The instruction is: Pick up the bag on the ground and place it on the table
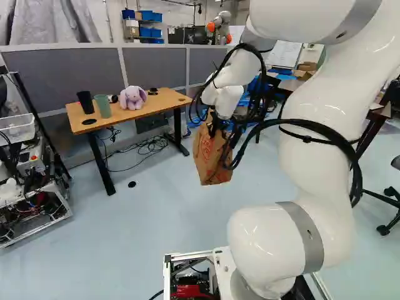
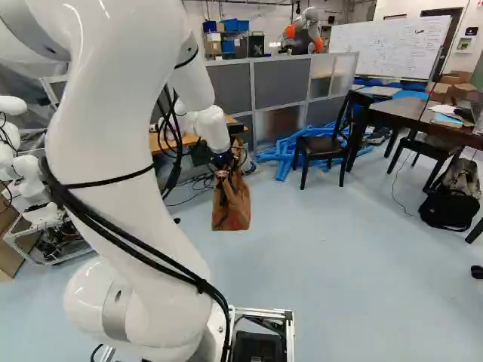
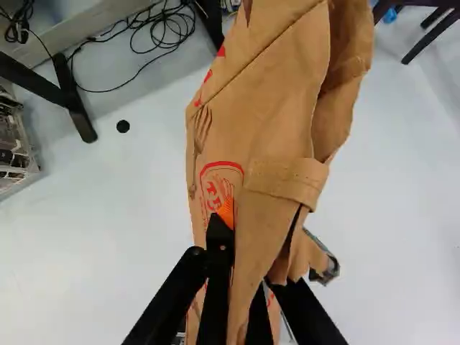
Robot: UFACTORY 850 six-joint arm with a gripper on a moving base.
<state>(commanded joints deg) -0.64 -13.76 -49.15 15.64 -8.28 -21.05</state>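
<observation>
- Bag (image 1: pixel 211 155), brown paper, hangs below the claw (image 3: pixel 244 266), roughly upright, its base over the floor (image 1: pixel 144 219) and, as far as I can judge, off it.
- Claw state: clamped on the bag's upper part, creased paper pinched between the two fingers; one orange pad (image 3: pixel 226 212) shows against it.
- Step in hand, my reading: carrying. Pick-up looks done, placing not.
- Likely target: the wooden desk (image 1: pixel 167 99) ahead, which bears a plush toy (image 1: pixel 132 98), a black cup (image 1: pixel 85 102) and a green cup (image 1: pixel 103 106). A dark table (image 2: pixel 407 111) stands off to the right — the task does not say which, so my choice is a guess.
- Height first: the bag's base looks lower than the desktop. Raise it well past the edge before going across, or the paper will catch and fold.
- Move slowly; a soft bag on a top pinch will probably swing, and a jerk could tear it.
- Aim for the end of the desk beyond the toy, away from the cups.
- Lower until the base bears weight — then part the fingers gently and back off straight, watching that the cables (image 1: pixel 312 128) drag nothing.
</observation>
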